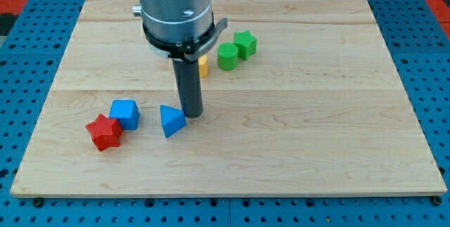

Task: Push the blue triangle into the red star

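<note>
The blue triangle (171, 121) lies on the wooden board (295, 135), left of centre. The red star (104, 131) sits at the view's lower left, touching a blue cube (125, 113) just up and right of it. My tip (192, 114) stands right beside the blue triangle, on its upper right side, touching or nearly touching it. The triangle is about a block's width to the right of the blue cube.
A green cylinder-like block (228, 56) and a green star (245, 43) sit together near the view's top centre. A yellow block (203, 66) is partly hidden behind the rod. The arm's grey body (174, 9) covers the top middle.
</note>
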Robot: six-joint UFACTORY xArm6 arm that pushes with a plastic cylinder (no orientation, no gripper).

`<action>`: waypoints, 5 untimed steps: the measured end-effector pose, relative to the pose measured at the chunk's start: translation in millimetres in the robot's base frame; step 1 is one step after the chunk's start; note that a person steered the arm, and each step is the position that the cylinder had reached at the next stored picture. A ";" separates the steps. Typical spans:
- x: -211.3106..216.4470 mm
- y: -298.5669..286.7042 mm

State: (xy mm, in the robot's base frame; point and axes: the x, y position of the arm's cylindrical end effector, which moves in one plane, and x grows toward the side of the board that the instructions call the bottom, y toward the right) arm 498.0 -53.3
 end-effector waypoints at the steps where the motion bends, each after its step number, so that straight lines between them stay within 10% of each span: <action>1: 9.7 -9.6; 3: 10.6 -90.2; 5: -30.4 21.2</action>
